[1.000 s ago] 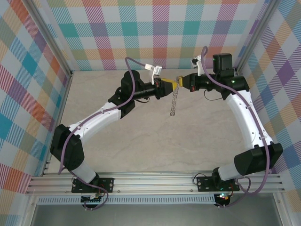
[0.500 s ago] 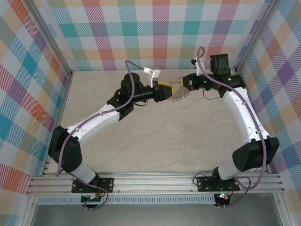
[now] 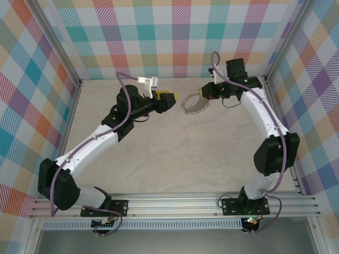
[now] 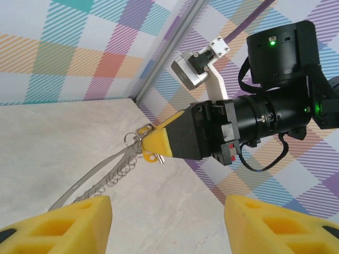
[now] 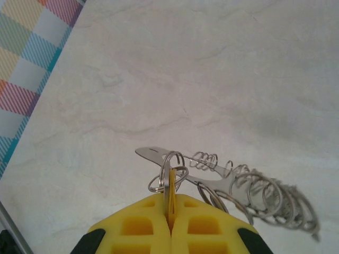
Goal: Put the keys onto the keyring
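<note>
Keyring (image 5: 225, 180) clamped at one end in my right gripper (image 5: 170, 203), fingers pressed together on it; key (image 4: 151, 156) dangles at those tips (tiny, orange-headed); the loop's long axis trails from them toward my left gripper (image 4: 167, 217), whose fingers stand apart, empty, facing it from near.

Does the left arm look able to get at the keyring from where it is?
Probably yes: the left gripper is open and faces the keyring, which hangs from the shut right gripper, with nothing between them.
</note>
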Robot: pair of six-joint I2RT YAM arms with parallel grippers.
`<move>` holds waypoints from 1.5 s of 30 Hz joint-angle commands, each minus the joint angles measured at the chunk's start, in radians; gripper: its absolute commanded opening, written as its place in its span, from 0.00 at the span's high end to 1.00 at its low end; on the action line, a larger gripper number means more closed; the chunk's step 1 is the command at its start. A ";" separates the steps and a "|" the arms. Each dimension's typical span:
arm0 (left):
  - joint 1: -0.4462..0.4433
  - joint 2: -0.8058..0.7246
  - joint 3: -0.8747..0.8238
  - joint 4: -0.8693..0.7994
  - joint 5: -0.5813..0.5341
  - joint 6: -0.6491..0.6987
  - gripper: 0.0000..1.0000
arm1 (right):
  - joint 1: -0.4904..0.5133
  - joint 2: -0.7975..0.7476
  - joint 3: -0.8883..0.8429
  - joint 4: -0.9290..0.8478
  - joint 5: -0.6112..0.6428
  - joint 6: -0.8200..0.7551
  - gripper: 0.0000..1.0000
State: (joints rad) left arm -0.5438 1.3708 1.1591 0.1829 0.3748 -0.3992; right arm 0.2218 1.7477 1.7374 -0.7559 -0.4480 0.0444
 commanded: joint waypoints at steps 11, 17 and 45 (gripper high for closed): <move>0.041 0.000 -0.029 0.019 0.030 -0.032 0.42 | -0.006 0.064 -0.178 0.111 -0.011 0.015 1.00; 0.041 0.002 -0.045 0.043 0.036 -0.066 0.41 | -0.005 0.001 -0.386 0.224 -0.062 0.064 1.00; 0.039 0.008 -0.108 0.072 0.064 -0.125 0.41 | 0.062 -0.091 -0.833 0.468 -0.099 0.249 1.00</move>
State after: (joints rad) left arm -0.5133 1.3830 1.0672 0.2382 0.4110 -0.5312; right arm 0.2653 1.7046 0.9318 -0.3275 -0.5346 0.2501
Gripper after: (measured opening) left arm 0.587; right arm 0.050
